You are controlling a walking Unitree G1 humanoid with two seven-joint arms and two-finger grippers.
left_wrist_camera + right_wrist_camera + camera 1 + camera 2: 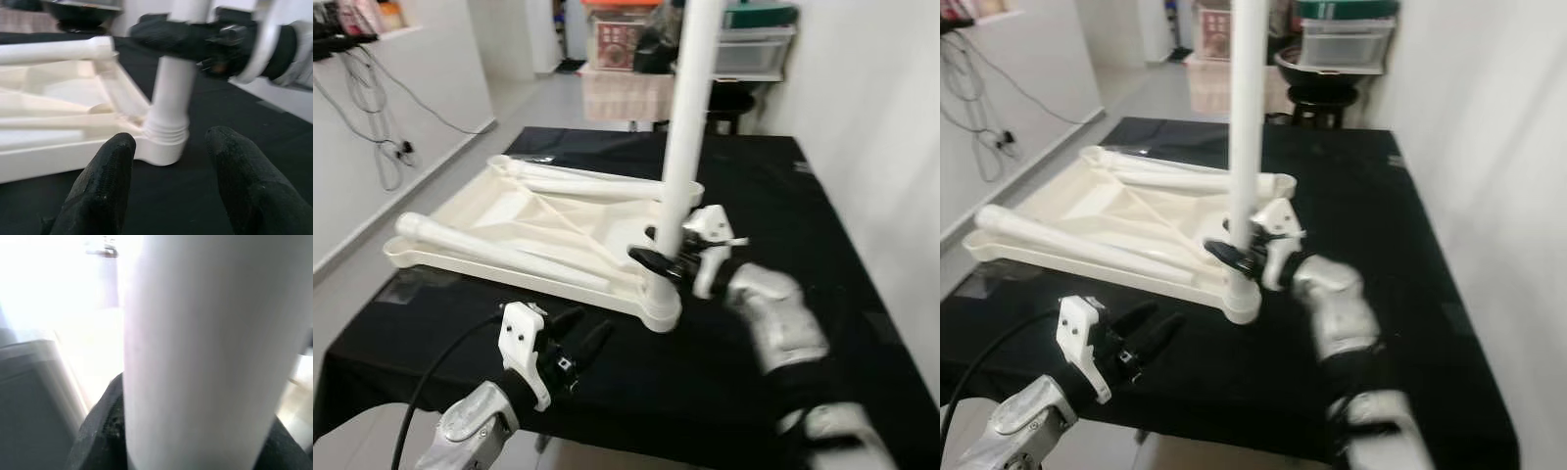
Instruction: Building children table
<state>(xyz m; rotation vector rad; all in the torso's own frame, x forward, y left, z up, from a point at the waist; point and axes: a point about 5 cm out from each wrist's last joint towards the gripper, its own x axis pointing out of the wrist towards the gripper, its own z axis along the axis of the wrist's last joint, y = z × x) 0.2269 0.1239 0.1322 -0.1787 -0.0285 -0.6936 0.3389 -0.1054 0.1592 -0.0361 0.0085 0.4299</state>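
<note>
Left eye view: an upturned cream children's table top (533, 230) lying on the black tabletop (783, 196), with three loose legs (499, 257) resting across its ribbed underside and one upright leg (685, 147) standing in the near right corner socket (661, 305). Right end effector (671, 257) clamped on that upright leg low down, just above the socket, black fingers wrapped around the white tube. Left end effector (570, 345) hovering over the cloth near the front rim of the table top, fingers (100, 186) spread and holding nothing, aimed at the socket. Threads visible at the foot of the leg in the left wrist view, so likely not fully seated yet. Best done by keeping the leg plumb while turning, since a tilt could cross the threads. Worth bringing the free end effector against the rim beside the socket to stop the light plastic top from spinning or sliding on the cloth. Short turns with a re-grip between them, grip kept low for control, stopping once the threads disappear into the collar.
</note>
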